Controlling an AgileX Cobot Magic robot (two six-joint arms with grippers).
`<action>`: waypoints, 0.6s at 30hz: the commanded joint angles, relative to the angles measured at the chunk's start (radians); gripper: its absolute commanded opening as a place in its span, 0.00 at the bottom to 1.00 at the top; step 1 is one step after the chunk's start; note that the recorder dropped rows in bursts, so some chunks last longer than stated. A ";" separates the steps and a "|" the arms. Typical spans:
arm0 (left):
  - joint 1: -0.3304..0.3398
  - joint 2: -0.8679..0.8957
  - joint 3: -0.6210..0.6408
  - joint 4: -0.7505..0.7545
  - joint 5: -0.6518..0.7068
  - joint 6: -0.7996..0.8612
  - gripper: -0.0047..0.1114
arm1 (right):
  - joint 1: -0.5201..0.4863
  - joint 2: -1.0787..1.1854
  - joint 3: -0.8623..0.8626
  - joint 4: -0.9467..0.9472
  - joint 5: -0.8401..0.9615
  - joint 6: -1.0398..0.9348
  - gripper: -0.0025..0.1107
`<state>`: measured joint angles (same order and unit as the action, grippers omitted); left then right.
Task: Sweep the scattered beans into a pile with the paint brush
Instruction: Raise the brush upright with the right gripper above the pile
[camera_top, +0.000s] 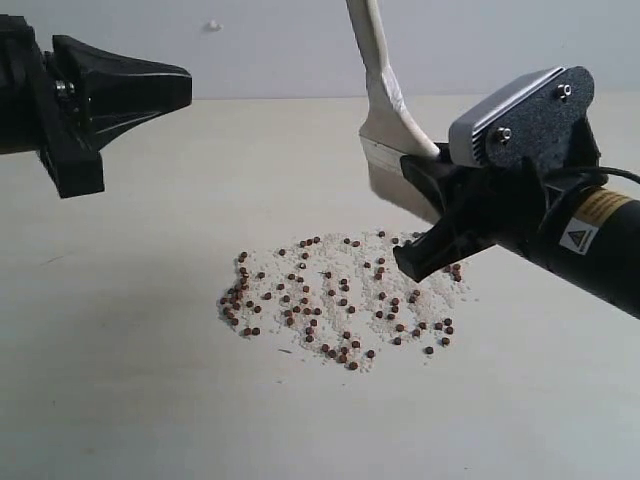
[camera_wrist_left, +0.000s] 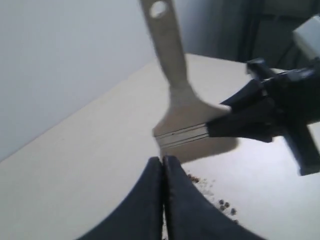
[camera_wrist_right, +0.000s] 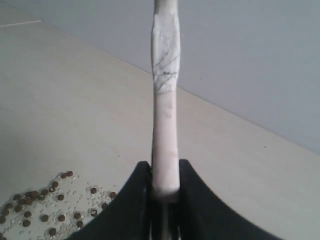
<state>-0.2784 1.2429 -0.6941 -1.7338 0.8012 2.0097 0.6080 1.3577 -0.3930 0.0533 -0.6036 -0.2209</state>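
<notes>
Round reddish beans dot a grainy patch.

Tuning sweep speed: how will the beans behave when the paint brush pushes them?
The beans look small and round, so they will probably roll ahead and scatter sideways. They lie in one loose layer on the smooth table, so resistance is likely slight. The whitish grains among them may drag rather than roll.

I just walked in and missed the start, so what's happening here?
The right end effector grips the paint brush near its ferrule, handle up, well above the beans. They lie loosely spread among whitish grains on the table. The left end effector hangs shut and empty off to the side.
</notes>
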 joint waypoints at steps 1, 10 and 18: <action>0.000 0.092 0.010 -0.011 0.253 0.089 0.04 | -0.006 -0.040 0.006 -0.082 0.024 -0.020 0.02; 0.028 0.385 -0.051 -0.011 0.229 0.089 0.04 | -0.006 -0.072 0.006 -0.183 0.051 0.014 0.02; 0.038 0.445 -0.095 -0.011 0.038 0.089 0.04 | -0.006 -0.007 -0.076 -0.185 0.100 0.039 0.02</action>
<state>-0.2441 1.6766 -0.7674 -1.7313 0.8557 2.0942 0.6080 1.3168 -0.4352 -0.1252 -0.5159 -0.2051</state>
